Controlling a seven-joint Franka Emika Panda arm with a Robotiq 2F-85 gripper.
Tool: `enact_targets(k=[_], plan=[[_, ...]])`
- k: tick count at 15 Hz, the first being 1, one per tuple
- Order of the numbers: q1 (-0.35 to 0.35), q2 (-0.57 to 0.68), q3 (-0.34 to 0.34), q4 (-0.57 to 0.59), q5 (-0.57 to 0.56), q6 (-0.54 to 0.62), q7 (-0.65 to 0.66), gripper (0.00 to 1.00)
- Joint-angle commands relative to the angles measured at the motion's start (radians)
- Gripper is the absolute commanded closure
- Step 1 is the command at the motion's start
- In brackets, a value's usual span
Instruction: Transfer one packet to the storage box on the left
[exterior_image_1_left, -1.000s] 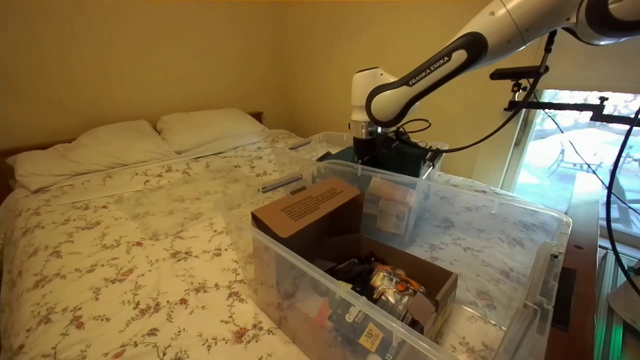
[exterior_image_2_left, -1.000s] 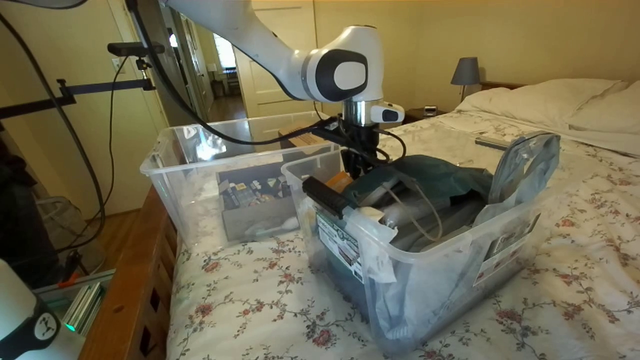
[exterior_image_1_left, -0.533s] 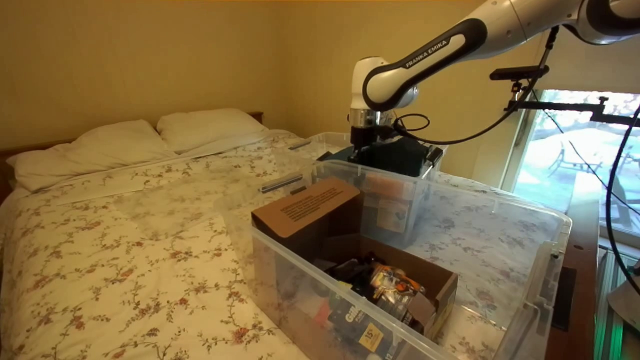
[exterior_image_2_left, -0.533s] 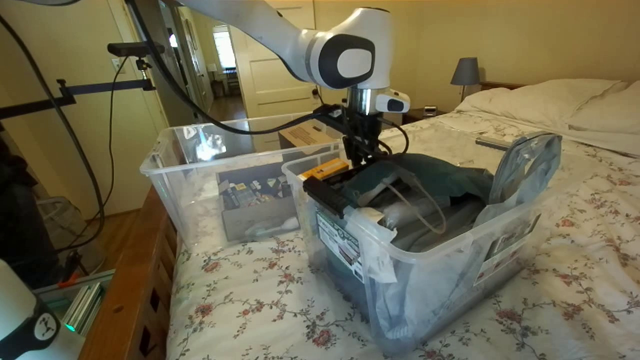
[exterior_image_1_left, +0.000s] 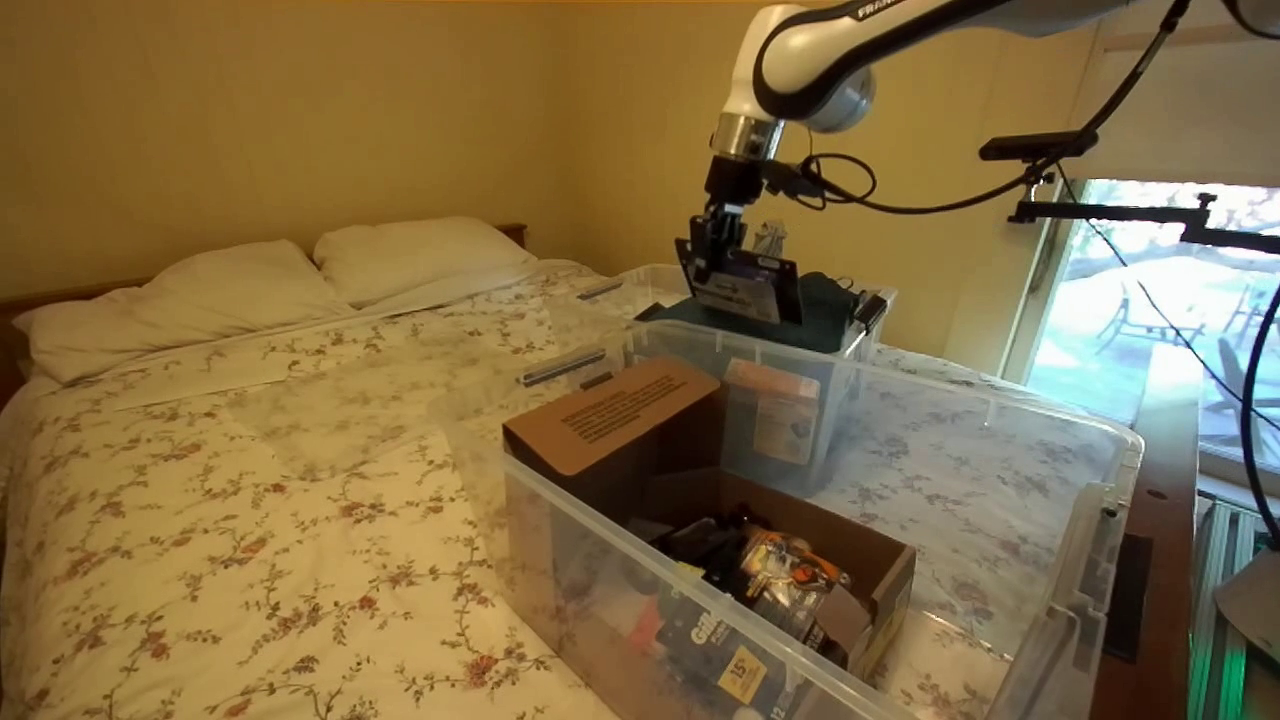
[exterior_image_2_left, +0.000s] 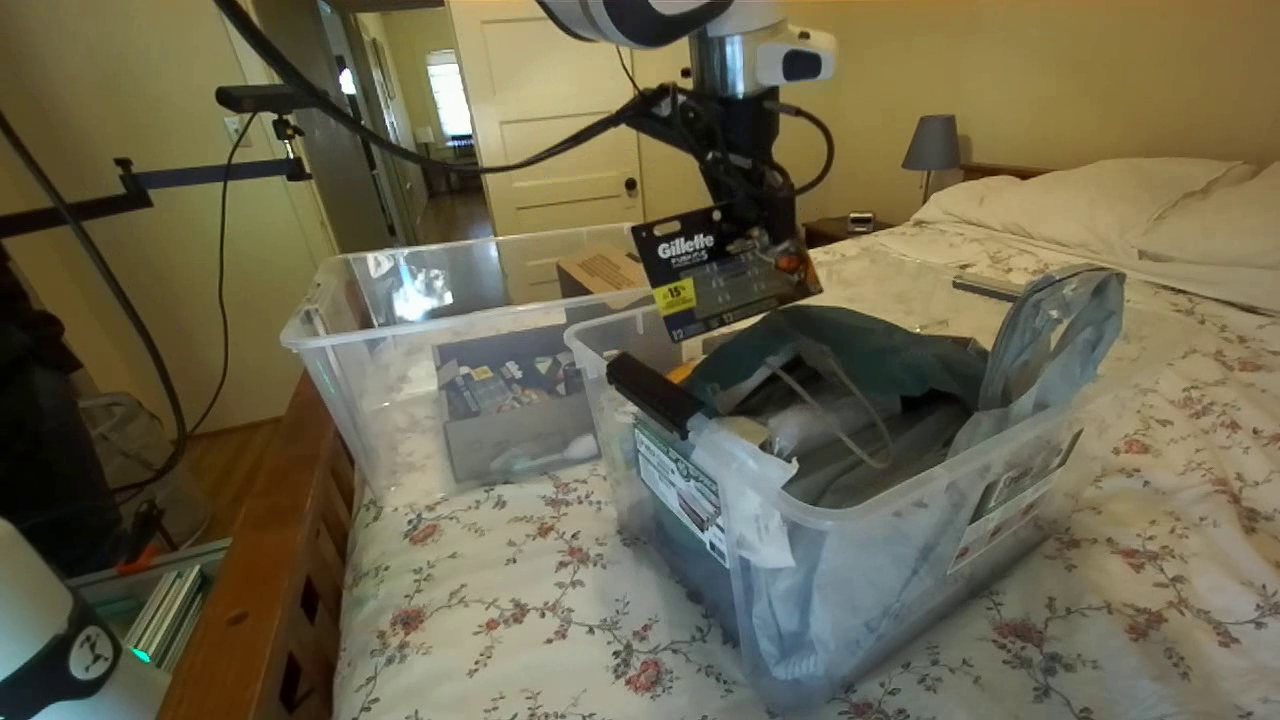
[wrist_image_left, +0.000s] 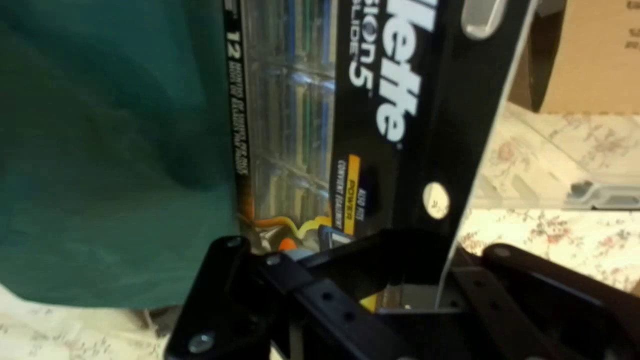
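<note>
The packet is a dark flat Gillette razor pack (exterior_image_2_left: 735, 280) with pale lettering and a yellow label. It also shows in an exterior view (exterior_image_1_left: 738, 292) and fills the middle of the wrist view (wrist_image_left: 400, 190). My gripper (wrist_image_left: 437, 255) is shut on its edge. The gripper (exterior_image_1_left: 712, 262) holds it tilted just above the teal cloth (exterior_image_2_left: 860, 340) of the smaller clear bin. The storage box is the large clear tub (exterior_image_1_left: 1065, 570), also in an exterior view (exterior_image_2_left: 380, 430). It stands beside the smaller bin and apart from the packet.
A brown cardboard box (exterior_image_1_left: 640, 410) with its flap up stands inside the storage box. It holds several packs, including a dark Gillette pack (exterior_image_1_left: 700, 640). The smaller bin (exterior_image_2_left: 860, 515) has a black handle (exterior_image_2_left: 655, 395). A wooden bed edge (exterior_image_2_left: 255, 560) runs alongside.
My gripper has risen out of the smaller bin with the packet in it. The packet, hidden before, now shows above the bin rim in both exterior views.
</note>
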Motion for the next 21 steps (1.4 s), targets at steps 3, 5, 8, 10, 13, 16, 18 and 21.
enact_targets(k=[3,5,8,10,13,16,18,21], plan=[[-0.026,-0.171,0.015,-0.1,0.084,0.065,-0.027,1.0],[-0.031,-0.246,0.028,-0.161,0.168,0.07,-0.066,1.0],[-0.019,-0.379,0.053,-0.296,0.374,0.044,-0.189,1.0],[0.011,-0.461,0.06,-0.39,0.51,0.01,-0.28,1.0],[0.084,-0.567,0.068,-0.526,0.683,-0.02,-0.385,1.0],[0.147,-0.668,0.089,-0.667,0.738,0.002,-0.413,1.0],[0.148,-0.599,0.085,-0.591,0.692,-0.016,-0.375,0.99],[0.158,-0.644,0.086,-0.644,0.693,-0.008,-0.378,0.99]])
